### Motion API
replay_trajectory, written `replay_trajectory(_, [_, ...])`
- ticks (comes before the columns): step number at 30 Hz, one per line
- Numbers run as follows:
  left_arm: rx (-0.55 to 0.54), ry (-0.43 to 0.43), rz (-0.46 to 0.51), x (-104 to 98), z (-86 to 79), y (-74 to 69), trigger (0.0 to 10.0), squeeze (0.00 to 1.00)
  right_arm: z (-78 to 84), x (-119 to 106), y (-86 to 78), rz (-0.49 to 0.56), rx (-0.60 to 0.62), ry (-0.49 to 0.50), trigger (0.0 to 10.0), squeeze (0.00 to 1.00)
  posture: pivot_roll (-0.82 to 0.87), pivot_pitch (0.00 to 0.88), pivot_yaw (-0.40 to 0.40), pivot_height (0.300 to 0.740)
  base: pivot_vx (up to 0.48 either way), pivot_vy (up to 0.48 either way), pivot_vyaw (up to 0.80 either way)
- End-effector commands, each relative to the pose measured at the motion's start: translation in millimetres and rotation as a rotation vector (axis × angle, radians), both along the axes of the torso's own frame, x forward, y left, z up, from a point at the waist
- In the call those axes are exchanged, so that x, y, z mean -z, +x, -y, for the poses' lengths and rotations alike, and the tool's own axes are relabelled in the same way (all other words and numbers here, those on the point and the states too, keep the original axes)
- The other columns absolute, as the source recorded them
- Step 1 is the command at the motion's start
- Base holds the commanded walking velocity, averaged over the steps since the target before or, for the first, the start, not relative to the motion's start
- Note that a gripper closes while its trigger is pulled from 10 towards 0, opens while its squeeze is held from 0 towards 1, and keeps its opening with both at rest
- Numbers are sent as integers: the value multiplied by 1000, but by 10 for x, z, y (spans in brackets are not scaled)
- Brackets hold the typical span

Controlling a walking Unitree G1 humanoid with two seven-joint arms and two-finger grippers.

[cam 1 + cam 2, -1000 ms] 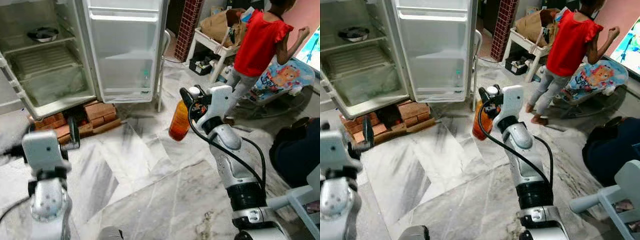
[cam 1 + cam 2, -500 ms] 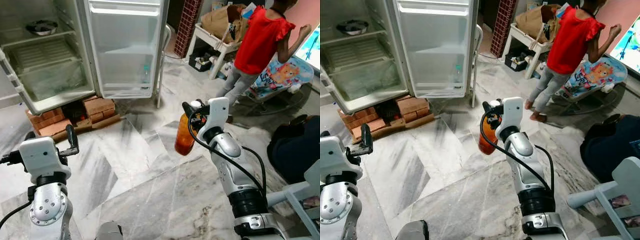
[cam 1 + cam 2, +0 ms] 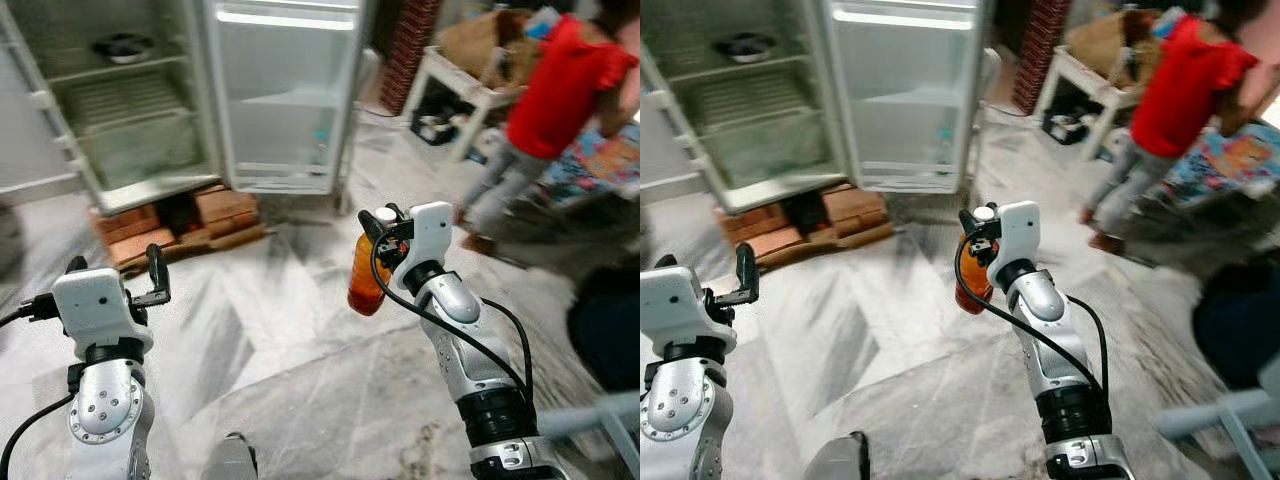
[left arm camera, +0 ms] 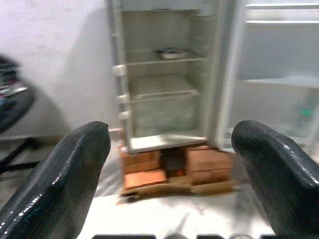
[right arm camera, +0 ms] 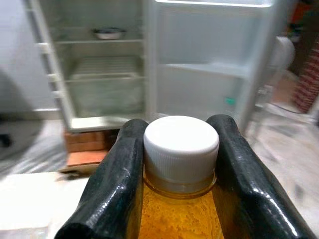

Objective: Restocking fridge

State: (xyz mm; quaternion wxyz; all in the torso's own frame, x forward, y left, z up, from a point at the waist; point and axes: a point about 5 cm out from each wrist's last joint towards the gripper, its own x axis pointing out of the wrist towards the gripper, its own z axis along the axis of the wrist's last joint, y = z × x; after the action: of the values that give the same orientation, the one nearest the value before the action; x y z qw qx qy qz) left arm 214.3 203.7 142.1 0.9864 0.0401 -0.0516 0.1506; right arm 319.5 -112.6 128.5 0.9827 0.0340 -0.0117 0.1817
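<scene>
Right hand clamped on juice bottle neck; left hand apart. Carry upright to the open fridge.

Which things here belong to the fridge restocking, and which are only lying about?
For the job:
- orange bottle with white cap, held by the right claw
- open white fridge

Lying about:
- red bricks
- metal bowl
- white rack
</scene>
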Motion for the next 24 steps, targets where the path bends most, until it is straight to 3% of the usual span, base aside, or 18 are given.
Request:
replay_trajectory(1, [3,2,2,-12,2,13,10000,0,-17,-101,18,45,-12,11,10000,0,80,88,-105,740,322,0,794])
replay_trajectory(9, [-1,-2,1,1,13,-4,10000,0,-40,-100,26,44,-27,25,10000,0,84,87,-108,740,337,0,723])
replay_trajectory(24, [0,19,24,-71,-9,84,10000,0,-134,-253,123,104,-51,31,10000,0,89,115,-85,740,407,0,0])
